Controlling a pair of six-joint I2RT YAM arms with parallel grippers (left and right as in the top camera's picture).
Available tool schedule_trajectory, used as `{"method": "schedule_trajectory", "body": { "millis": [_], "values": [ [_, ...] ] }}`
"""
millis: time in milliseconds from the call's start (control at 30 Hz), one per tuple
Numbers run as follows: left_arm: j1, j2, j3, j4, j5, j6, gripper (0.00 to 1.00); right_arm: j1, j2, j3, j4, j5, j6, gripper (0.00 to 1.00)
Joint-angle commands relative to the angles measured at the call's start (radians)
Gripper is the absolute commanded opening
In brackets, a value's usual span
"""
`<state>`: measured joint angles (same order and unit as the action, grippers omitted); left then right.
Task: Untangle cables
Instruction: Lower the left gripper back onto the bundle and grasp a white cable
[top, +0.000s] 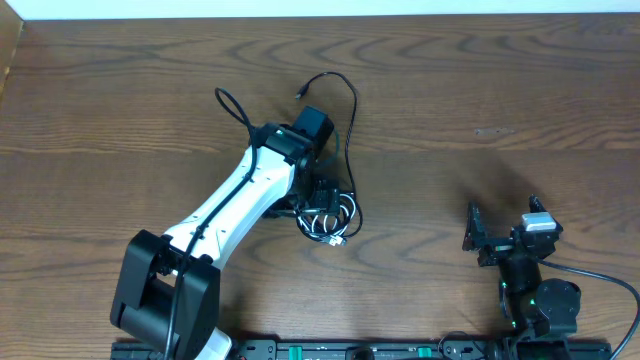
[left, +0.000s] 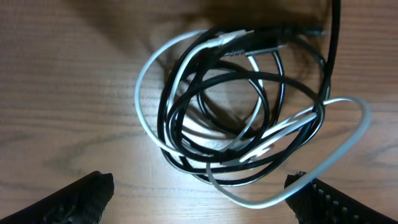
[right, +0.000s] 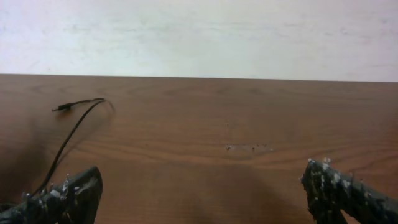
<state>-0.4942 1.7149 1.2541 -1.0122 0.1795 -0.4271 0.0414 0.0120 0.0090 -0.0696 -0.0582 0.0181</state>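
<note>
Hovering left tool: fingers spread wide and empty, one dark tip at each lower corner of its wrist view, placed straight over the knot so a downward reach could pick out a single loop
Tangle of thin floppy cords: lies flat on the brown wood-grain tabletop, near its middle, just beyond the left tool's tips
White cord: its loops run round the outside of the heap, which probably makes them the easiest part to catch alone
Black cords: coiled inside one another and crossing the white one in several places; how many there are I cannot tell from the heap
Loose black strand: leaves the heap and curves toward the far edge, ending in a small plug that lies free
Right tool: also spread wide and empty, parked low at the right near its base, well apart from the cords, probably waiting until a strand is lifted
Step in hand: choosing a first grasp; nothing looks separated yet
</note>
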Motion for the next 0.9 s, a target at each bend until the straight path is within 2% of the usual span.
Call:
{"method": "schedule_trajectory", "body": {
  "millis": [0,300,433,567,600,733,767,800,867],
  "values": [
    [-0.003,0.013,-0.003,0.006,-0.015,0.016,0.93,0.004,-0.006,-0.003,-0.002,0.002,0.010,0.99],
    [-0.005,0.013,-0.003,0.077,0.066,0.021,0.92,0.005,-0.006,-0.003,-0.002,0.002,0.010,0.99],
    [-0.008,0.013,-0.021,0.102,0.029,0.031,0.72,0.004,-0.006,-0.003,-0.002,0.002,0.010,0.99],
    [-0.008,0.013,-0.065,0.141,0.030,0.030,0.72,0.004,-0.006,-0.003,-0.002,0.002,0.010,0.99],
    [-0.008,0.013,-0.075,0.149,0.029,0.031,0.68,0.004,-0.006,-0.003,-0.002,0.002,0.010,0.99],
    [-0.008,0.013,-0.082,0.159,0.030,0.030,0.41,0.004,-0.006,-0.003,-0.002,0.002,0.010,0.99],
    [-0.008,0.013,-0.081,0.161,0.030,0.030,0.39,0.004,-0.006,-0.003,-0.002,0.002,0.010,0.99],
    [-0.007,0.013,-0.081,0.164,0.029,0.030,0.33,0.004,-0.006,-0.003,-0.002,0.002,0.010,0.99],
    [-0.006,0.013,-0.078,0.166,0.030,0.029,0.12,0.004,-0.006,-0.003,-0.002,0.002,0.010,0.99]
  ]
}}
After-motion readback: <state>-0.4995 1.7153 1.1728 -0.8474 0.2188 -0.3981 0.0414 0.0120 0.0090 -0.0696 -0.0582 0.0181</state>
